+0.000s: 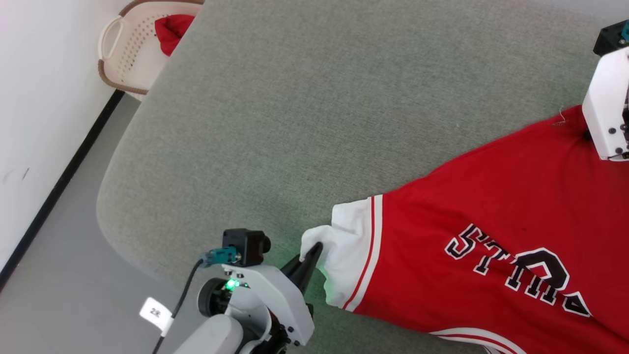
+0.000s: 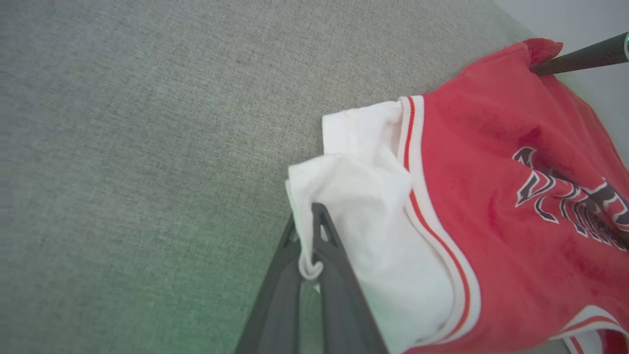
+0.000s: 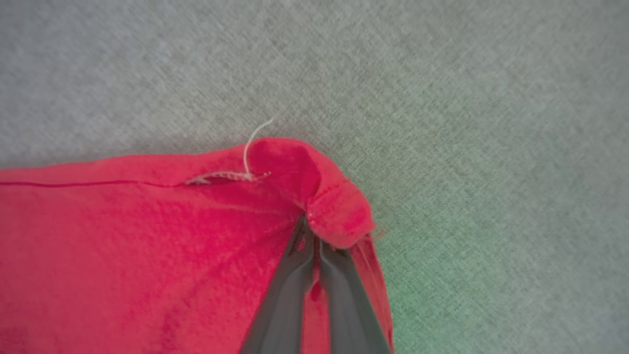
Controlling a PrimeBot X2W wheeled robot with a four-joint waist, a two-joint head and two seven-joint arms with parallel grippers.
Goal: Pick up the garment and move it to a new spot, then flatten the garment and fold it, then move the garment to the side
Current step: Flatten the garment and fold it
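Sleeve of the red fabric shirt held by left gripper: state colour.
White sleeve; best in left wrist view.

**Shirt corner pinched between dark fingers**

The right gripper [image 3: 310, 227] has its two dark fingers [image 3: 282, 305] pressed together on a corner of the red shirt [image 3: 137, 255]. The hem bunches and folds over just above the fingertips. A loose white thread [image 3: 251, 145] curls up from a seam near the edge. The shirt lies on a grey woven surface [image 3: 442, 88], tinged green at lower right.
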